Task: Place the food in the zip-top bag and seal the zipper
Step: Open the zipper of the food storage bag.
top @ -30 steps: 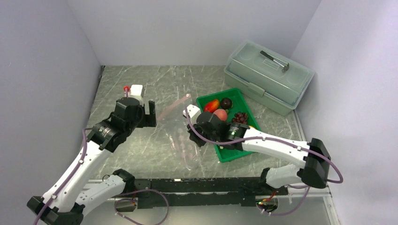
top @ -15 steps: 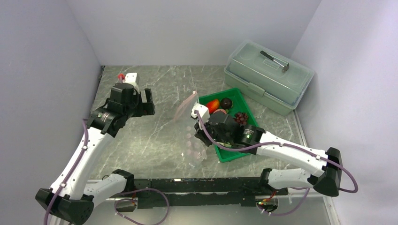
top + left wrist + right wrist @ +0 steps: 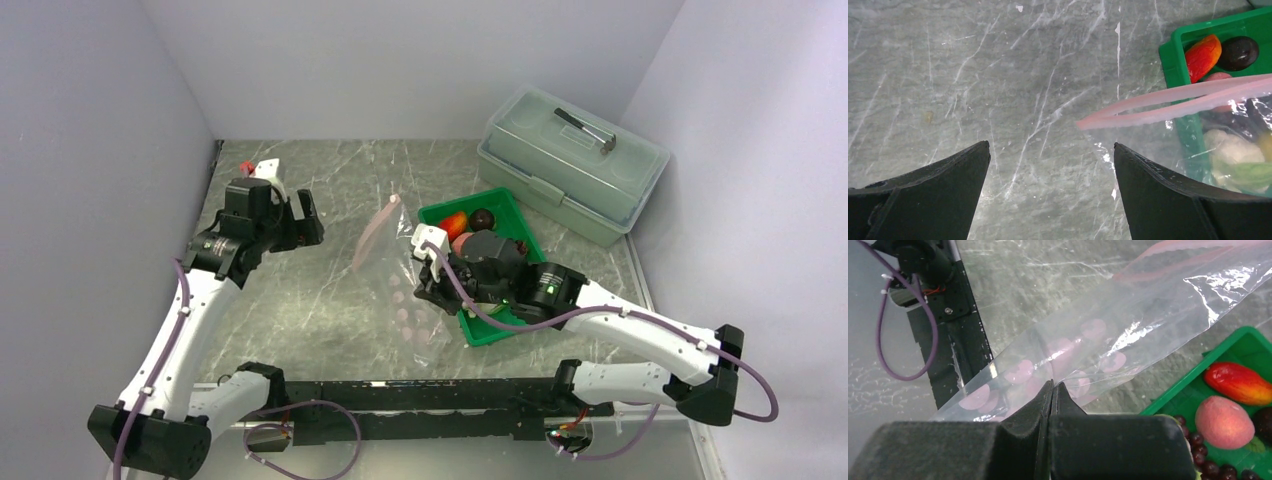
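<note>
Marble table [image 3: 948, 75] beneath, the right gripper [image 3: 1052, 390] pinches the bag [image 3: 1148, 325] up (presumably for filling); the left gripper [image 3: 1050, 147] gapes empty before the zipper [image 3: 1168, 102].

No words, numbers or brand names can be read in any of the views. The clearest print is on the zip-top bag [image 3: 1148, 315]. It has pink round spots on its clear plastic, and these are just shapes, not letters.
</note>
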### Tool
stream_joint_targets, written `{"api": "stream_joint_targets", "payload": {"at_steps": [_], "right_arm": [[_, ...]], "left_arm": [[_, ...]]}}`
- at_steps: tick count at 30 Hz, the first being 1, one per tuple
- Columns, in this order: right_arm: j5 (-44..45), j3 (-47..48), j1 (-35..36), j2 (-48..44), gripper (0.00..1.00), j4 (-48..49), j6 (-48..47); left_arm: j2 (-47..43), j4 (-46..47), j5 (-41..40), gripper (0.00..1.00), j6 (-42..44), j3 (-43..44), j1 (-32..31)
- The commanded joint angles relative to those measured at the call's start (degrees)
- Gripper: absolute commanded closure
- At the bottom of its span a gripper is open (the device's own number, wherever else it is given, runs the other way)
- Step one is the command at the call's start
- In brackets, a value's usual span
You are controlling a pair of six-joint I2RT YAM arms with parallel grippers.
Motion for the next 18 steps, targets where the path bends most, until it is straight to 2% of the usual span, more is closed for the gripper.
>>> {"api": "stream_joint_targets", "payload": {"at_steps": [1, 10, 18], "right_arm": [[-5.36, 4.15, -0.14, -2.07, 1.0, -1.42, -4.69], [-10.06, 7.32, -0.14, -4.57, 1.0, -6.24, -11.23], [-13.43, 10.29, -0.14, -8.14, 1.0, -12.33, -14.7]], "left_arm": [[-0.02, 3.23, 4.97, 0.01, -1.27, -0.83, 2.22], [-0.06, 4.44, 10.17, 0.03, -0.42, -1.61, 3.72], [-0.09, 6.42, 18.99, 0.04, -0.44, -2.55, 4.41]]}}
